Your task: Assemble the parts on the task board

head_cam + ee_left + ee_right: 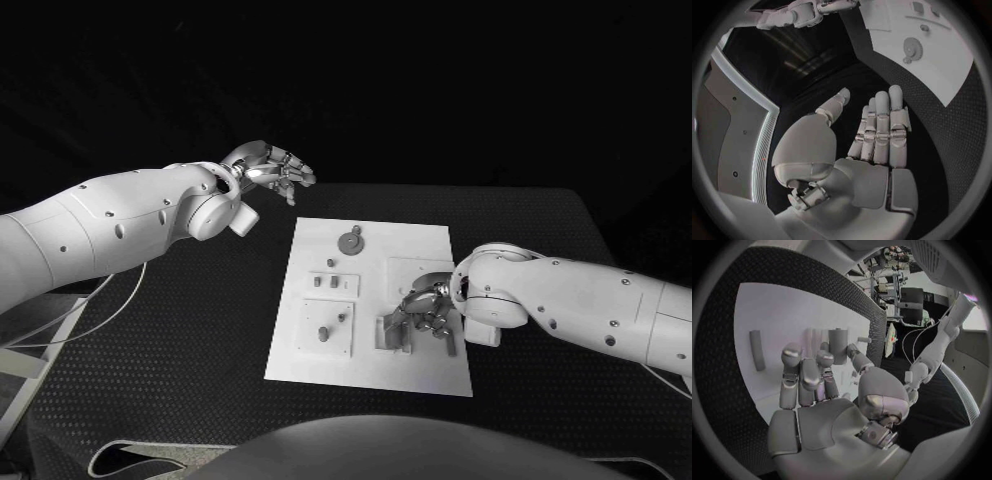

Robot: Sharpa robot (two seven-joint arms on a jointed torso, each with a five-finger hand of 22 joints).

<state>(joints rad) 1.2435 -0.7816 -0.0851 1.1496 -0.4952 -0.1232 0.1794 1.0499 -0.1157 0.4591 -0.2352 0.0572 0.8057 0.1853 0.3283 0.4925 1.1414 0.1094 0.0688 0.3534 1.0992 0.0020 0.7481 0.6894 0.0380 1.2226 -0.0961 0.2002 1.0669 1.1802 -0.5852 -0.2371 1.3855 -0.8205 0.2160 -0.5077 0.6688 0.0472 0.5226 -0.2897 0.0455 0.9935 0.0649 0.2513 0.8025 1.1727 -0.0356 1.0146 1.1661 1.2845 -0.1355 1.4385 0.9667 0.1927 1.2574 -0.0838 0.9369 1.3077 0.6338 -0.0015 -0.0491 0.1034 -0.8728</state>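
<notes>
Task board [378,300] sits mid-desk [188,340], long side running 6 to 12. Nearest in, around 4 o'clock on it, the right hand [428,303] hovers low over a cluster of grey parts [394,330], fingers [804,375] partly closed, a part pinched as far as I can tell. Looks like it's lining up a put-down, so next needs a clean release. Farther out, a gear [352,240] lies near 12. Left hand [271,170] floats past 11, fingers straight and together, empty.

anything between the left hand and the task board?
No. In the head view the left hand hovers off the task board's far left corner, and bare black table separates them. The left wrist view agrees.
</notes>
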